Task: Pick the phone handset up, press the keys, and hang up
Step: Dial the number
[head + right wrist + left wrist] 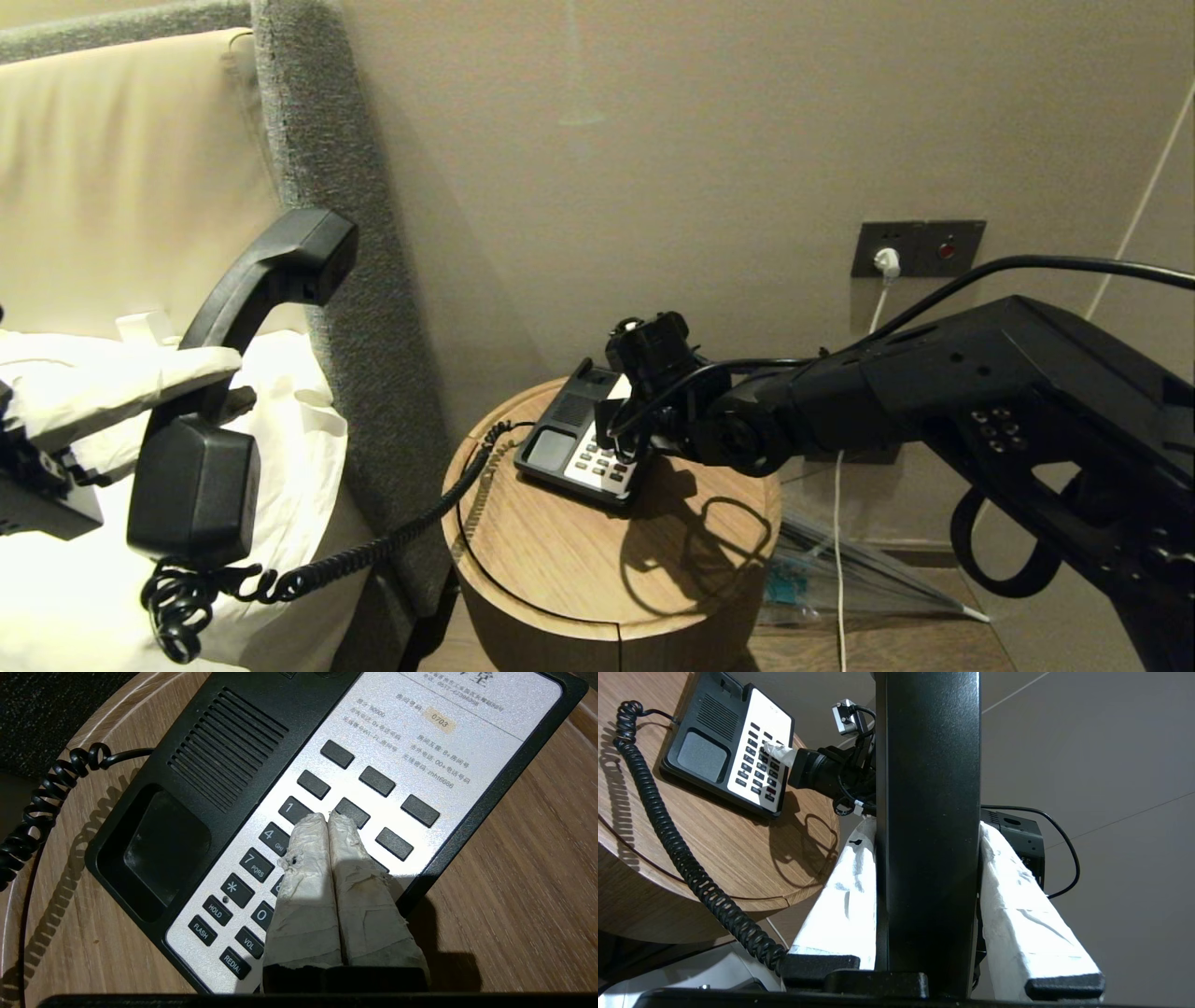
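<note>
The black phone handset (245, 308) is raised at the left, over the bed. My left gripper (201, 383) is shut on its middle; in the left wrist view the white-wrapped fingers (840, 896) clamp the handset's bar (929, 812). Its coiled cord (373, 551) runs down to the phone base (560, 439) on the round wooden table (560, 569). My right gripper (327, 817) is shut, its wrapped tips together over the keys (254, 865), at the key right of "1". Whether they press it I cannot tell.
A grey padded headboard (327, 233) and a white pillow (280, 448) stand left of the table. On the wall behind is a socket plate (920, 247) with a white charger and cable. A folded clear umbrella (840, 579) lies on the floor to the right.
</note>
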